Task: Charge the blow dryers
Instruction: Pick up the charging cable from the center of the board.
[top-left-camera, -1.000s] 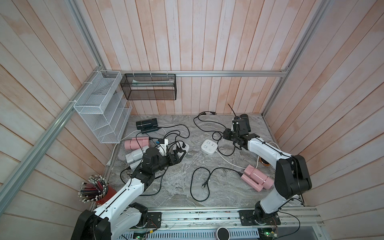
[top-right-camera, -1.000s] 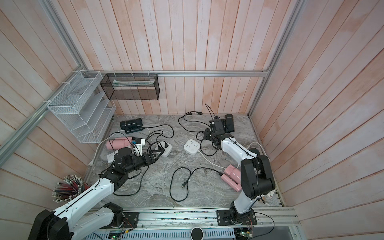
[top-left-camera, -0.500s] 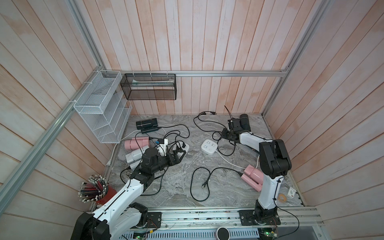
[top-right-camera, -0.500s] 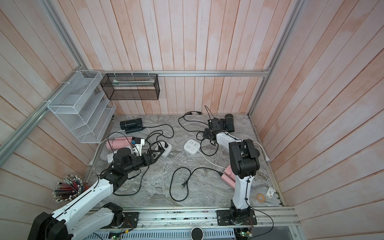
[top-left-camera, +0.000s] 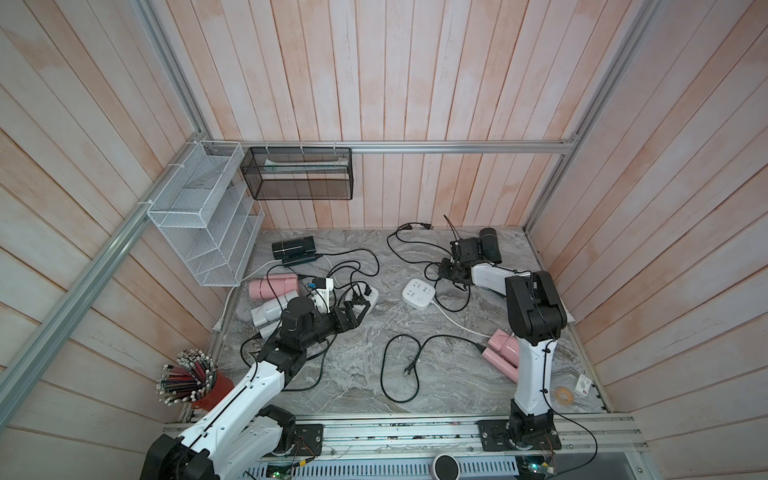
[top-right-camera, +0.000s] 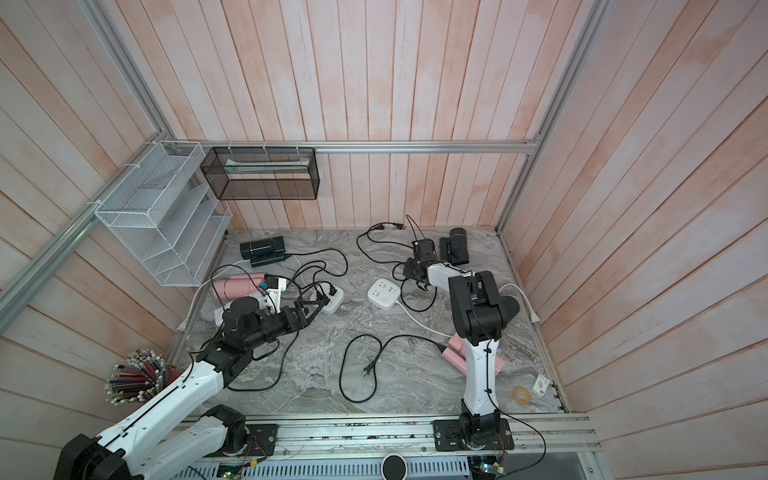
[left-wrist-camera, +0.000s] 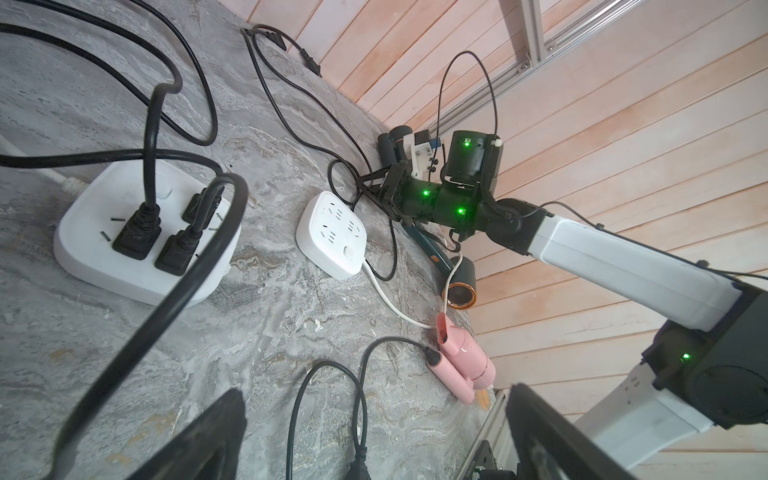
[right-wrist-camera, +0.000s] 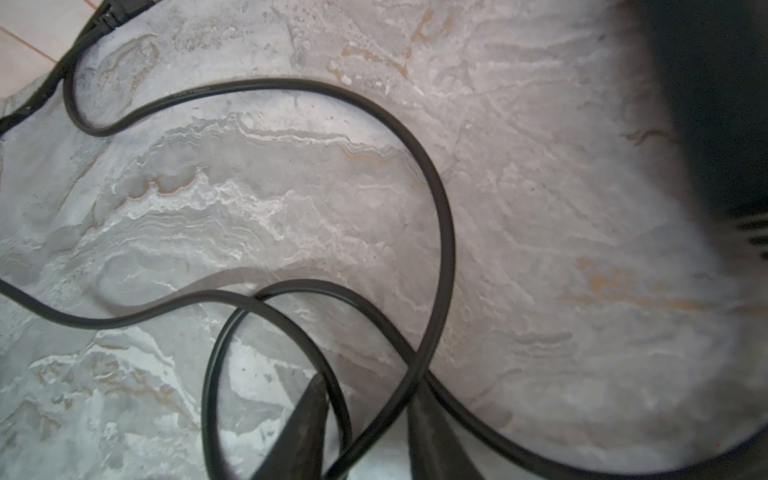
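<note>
My left gripper (top-left-camera: 358, 311) hung wide open beside the loaded power strip (left-wrist-camera: 83, 241) — the right gripper (right-wrist-camera: 368, 382) straddled a black cord (right-wrist-camera: 440, 216); pinched or not, I couldn't tell.

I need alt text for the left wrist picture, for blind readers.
A white power strip with three black plugs in it lies on a grey table. A second power strip has empty sockets; the right arm reaches into black cords beside it, and a pink blow dryer lies by the wall.
</note>
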